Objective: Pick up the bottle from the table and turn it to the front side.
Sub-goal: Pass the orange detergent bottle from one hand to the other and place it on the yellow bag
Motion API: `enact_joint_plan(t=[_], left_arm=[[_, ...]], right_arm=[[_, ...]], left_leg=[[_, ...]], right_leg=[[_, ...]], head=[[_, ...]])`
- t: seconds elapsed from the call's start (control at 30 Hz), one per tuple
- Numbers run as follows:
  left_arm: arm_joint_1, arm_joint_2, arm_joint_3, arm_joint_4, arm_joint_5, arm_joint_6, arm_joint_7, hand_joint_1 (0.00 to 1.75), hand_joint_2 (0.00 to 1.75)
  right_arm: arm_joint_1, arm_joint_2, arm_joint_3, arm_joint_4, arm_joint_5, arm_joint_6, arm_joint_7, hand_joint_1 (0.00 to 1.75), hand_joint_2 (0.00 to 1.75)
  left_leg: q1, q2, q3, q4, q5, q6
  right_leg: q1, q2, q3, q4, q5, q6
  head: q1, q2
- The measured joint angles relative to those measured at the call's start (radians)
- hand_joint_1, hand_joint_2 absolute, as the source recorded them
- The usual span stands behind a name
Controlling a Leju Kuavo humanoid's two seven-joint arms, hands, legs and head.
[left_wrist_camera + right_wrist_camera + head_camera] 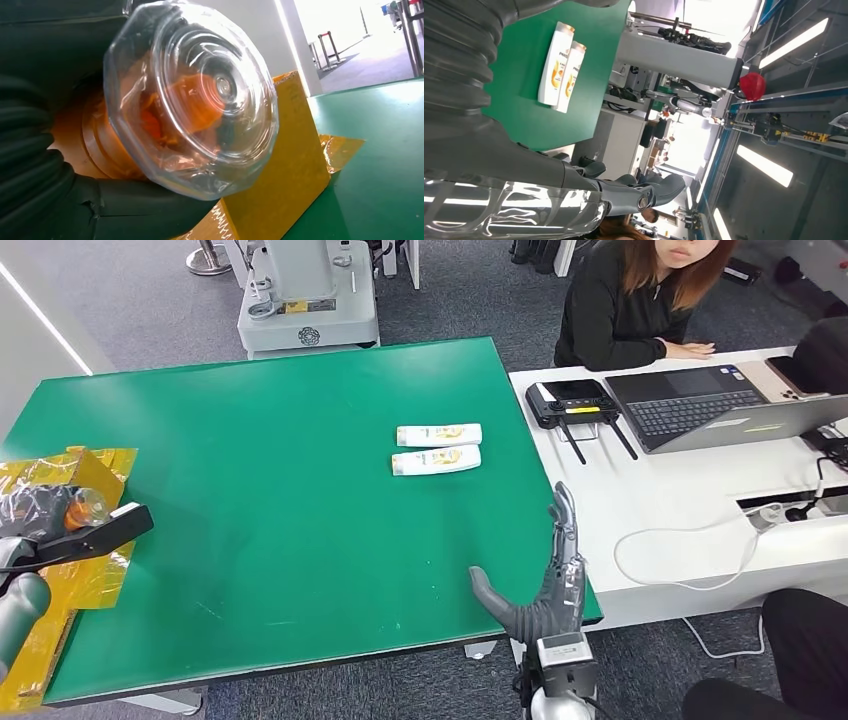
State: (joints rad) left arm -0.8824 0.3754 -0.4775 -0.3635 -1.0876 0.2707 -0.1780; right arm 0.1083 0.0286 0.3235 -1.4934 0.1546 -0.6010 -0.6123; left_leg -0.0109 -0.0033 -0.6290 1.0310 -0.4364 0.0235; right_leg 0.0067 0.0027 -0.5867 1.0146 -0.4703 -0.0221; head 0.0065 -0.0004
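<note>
The reach has not begun — the right hand [540,585] hovers spread and empty over the counter's [280,500] near edge, well short of the two bottles [437,448] lying side by side mid-counter, while the left hand [25,540] grips a clear orange-filled bottle [192,97] — next, extend forward and close on one.

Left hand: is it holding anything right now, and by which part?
Yes. The left hand grips a clear orange-filled bottle around its body, base toward the wrist camera. The right hand holds nothing.

Two white bottles [438,448] flat, side by side
</note>
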Motion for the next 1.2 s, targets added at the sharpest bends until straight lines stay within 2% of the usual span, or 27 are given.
enact_joint_plan(t=[0.13,0.27,0.37,0.5,0.7,0.83,1.07,1.1,1.2], left_arm=[[0.01,0.0,0.016,0.0,0.01,0.014,-0.018,1.75,1.75],[0.024,0.0,0.036,0.0,0.036,0.028,-0.081,1.75,1.75],[0.046,0.0,0.059,0.0,0.076,0.046,-0.16,1.75,1.75],[0.112,-0.003,0.108,-0.003,0.157,0.052,-0.286,1.75,1.75],[0.148,-0.003,0.216,-0.038,0.308,0.026,-0.434,1.75,1.75],[0.165,0.003,0.264,-0.06,0.321,0.025,-0.447,1.75,1.75],[0.183,0.006,0.271,-0.062,0.252,0.066,-0.419,1.75,1.75],[0.186,0.006,0.271,-0.062,0.244,0.071,-0.418,1.45,1.75],[0.194,0.002,0.27,-0.062,0.212,0.081,-0.407,0.14,1.75]], right_arm=[[-0.005,0.0,0.0,0.0,0.002,0.004,0.002,0.0,1.75],[-0.007,0.0,0.0,0.0,0.015,0.011,0.006,0.0,1.75],[-0.009,0.0,0.0,0.002,0.017,0.018,0.006,0.0,1.75],[-0.009,0.0,0.0,0.006,0.017,0.021,0.005,0.0,1.75],[-0.017,0.0,0.0,0.021,0.014,0.023,0.002,0.0,1.75],[-0.021,0.0,0.0,0.032,0.012,0.026,0.0,0.0,1.75],[-0.022,0.0,0.0,0.043,0.012,0.022,0.0,0.0,1.75],[-0.021,0.0,0.0,0.044,0.012,0.022,0.0,0.0,1.75],[-0.021,0.0,0.0,0.047,0.012,0.021,-0.001,0.0,1.75]], left_leg=[[0.0,0.001,0.001,0.0,0.0,0.0],[0.0,0.001,0.002,0.0,0.0,0.0],[0.0,0.003,0.003,0.0,-0.001,-0.002],[0.001,0.006,0.003,0.0,-0.002,-0.002],[0.0,0.003,0.004,0.0,-0.002,-0.003],[0.0,0.001,0.005,-0.001,-0.002,-0.003],[0.0,0.004,0.008,-0.001,-0.001,-0.004],[0.0,0.004,0.008,-0.001,-0.001,-0.004],[0.0,0.004,0.008,-0.001,-0.001,-0.004]], right_leg=[[0.0,0.001,0.001,0.0,0.0,0.0],[0.0,0.001,0.001,0.0,0.0,0.0],[0.0,0.003,0.001,0.0,0.0,0.0],[0.0,0.006,0.001,0.0,0.0,0.0],[0.0,0.003,0.003,0.0,-0.001,-0.001],[0.0,0.001,0.004,0.001,-0.002,-0.002],[0.0,0.003,0.004,0.002,0.0,-0.004],[0.0,0.003,0.004,0.002,0.0,-0.004],[0.0,0.003,0.004,0.002,0.0,-0.005]], head=[[0.0,0.0],[0.0,0.0],[0.0,0.0],[0.0,0.0],[0.0,0.0],[0.0,0.0],[0.0,0.0],[0.0,0.0],[0.0,0.0]])
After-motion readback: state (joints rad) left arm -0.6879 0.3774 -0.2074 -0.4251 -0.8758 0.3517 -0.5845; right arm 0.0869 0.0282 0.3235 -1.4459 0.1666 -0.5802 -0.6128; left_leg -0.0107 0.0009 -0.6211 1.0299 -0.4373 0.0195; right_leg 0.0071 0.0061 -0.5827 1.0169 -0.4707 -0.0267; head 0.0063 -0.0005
